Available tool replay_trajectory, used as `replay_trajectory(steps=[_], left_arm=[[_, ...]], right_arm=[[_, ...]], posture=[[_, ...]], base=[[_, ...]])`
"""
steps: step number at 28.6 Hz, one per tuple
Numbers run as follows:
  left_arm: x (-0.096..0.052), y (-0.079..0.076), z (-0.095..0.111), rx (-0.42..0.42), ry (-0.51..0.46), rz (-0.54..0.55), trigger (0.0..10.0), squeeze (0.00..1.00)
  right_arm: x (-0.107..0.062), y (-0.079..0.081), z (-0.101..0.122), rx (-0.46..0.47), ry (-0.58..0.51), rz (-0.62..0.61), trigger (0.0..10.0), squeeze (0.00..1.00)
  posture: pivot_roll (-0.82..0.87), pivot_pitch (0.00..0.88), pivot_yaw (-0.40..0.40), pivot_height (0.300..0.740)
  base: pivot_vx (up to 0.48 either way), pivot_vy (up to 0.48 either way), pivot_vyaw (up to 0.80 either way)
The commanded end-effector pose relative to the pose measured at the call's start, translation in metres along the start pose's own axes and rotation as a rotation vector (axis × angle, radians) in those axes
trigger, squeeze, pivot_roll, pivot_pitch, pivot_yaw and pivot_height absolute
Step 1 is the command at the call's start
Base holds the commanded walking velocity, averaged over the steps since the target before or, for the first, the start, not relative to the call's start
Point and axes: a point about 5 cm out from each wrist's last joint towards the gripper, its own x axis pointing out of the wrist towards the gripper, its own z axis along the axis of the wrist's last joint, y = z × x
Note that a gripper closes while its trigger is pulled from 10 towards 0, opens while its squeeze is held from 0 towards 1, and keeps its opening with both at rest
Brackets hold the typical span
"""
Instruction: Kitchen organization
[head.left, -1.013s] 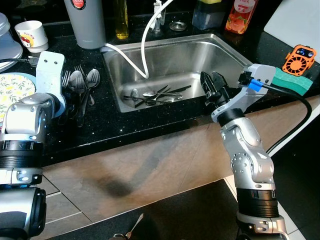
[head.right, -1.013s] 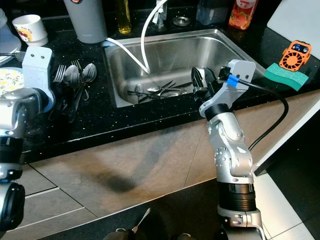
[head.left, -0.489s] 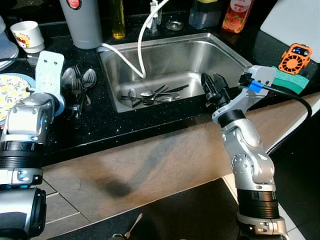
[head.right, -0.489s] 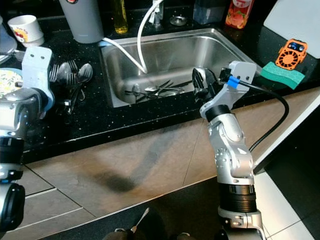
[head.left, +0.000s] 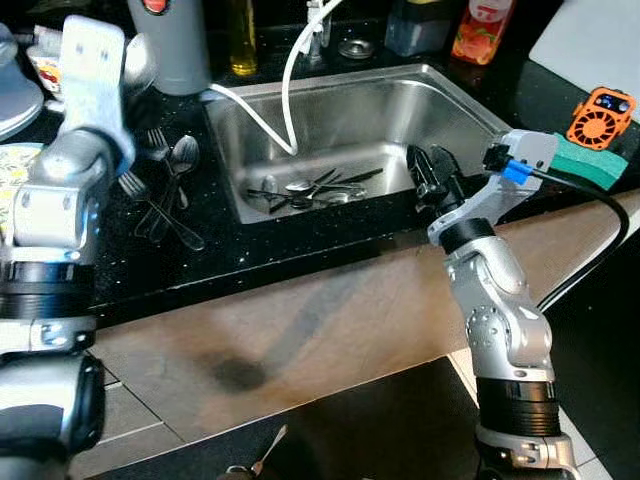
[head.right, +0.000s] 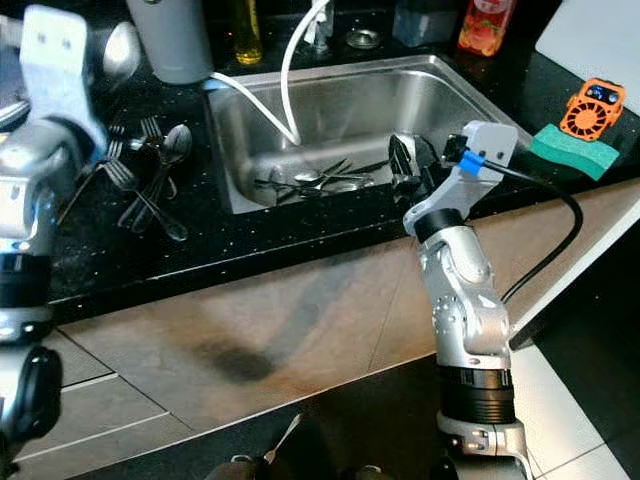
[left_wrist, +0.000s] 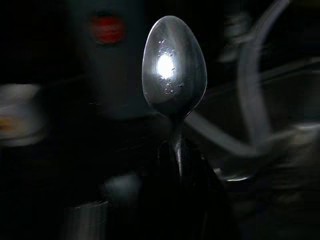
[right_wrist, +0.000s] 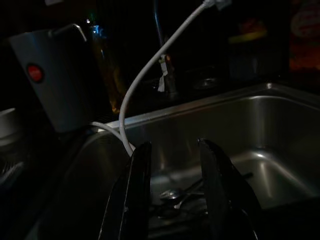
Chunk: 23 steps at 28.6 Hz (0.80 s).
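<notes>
Black counter (head.left: 300, 235): left gripper (left_wrist: 180, 165) pinches a spoon (left_wrist: 174, 75) over the cutlery pile (head.left: 160, 185), probably sorting; right gripper (right_wrist: 172, 195) waits open at sink (head.left: 460, 110) front edge.

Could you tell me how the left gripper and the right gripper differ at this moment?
The left gripper is shut on a spoon, while the right gripper is open and holds nothing. The left is raised over the black counter by the grey canister; the right sits low at the sink's front edge. Both have two long black fingers.
</notes>
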Motion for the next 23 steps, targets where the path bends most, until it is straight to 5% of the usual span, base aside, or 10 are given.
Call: replay_trajectory(steps=[1,8,11,12,16,17,21,23], left_arm=[[0.011,-0.024,-0.013,-0.021,0.046,-0.09,10.0,0.0],[0.031,-0.083,-0.047,-0.016,0.22,-0.252,10.0,0.0],[0.037,-0.091,-0.049,0.06,0.206,-0.219,10.0,0.0],[0.038,-0.093,-0.045,0.057,0.174,-0.24,10.0,1.0],[0.041,-0.093,-0.016,-0.03,-0.004,-0.319,10.0,1.0],[0.041,-0.089,-0.009,-0.041,-0.04,-0.326,10.0,0.0],[0.04,-0.074,0.001,0.016,-0.077,-0.307,10.0,0.0],[0.033,-0.049,-0.009,0.142,0.007,-0.253,10.0,0.0]], right_arm=[[0.001,0.0,0.002,0.004,-0.011,-0.011,10.0,0.0],[-0.004,-0.02,0.01,-0.045,-0.04,-0.14,10.0,0.0],[-0.008,-0.031,0.015,-0.077,-0.055,-0.197,10.0,0.0],[-0.009,-0.032,0.016,-0.083,-0.06,-0.203,10.0,0.0],[-0.012,-0.033,0.02,-0.115,-0.077,-0.204,10.0,0.0],[-0.012,-0.032,0.021,-0.124,-0.082,-0.198,10.0,0.0],[-0.011,-0.028,0.023,-0.134,-0.092,-0.183,10.0,0.0],[-0.01,-0.024,0.022,-0.132,-0.09,-0.166,10.0,0.0]], posture=[[0.12,0.132,-0.009,0.74],[0.08,0.145,0.017,0.74],[0.07,0.145,0.025,0.74],[0.07,0.145,0.026,0.74],[0.06,0.138,0.033,0.74],[0.06,0.138,0.033,0.74],[0.06,0.137,0.032,0.74],[0.08,0.138,0.027,0.74]], base=[[0.0,0.0,0.0],[0.0,0.0,0.0],[0.0,0.0,0.0],[0.0,0.0,0.0],[0.0,0.0,0.0],[0.0,0.0,0.0],[0.0,0.0,0.0],[0.0,0.0,0.0]])
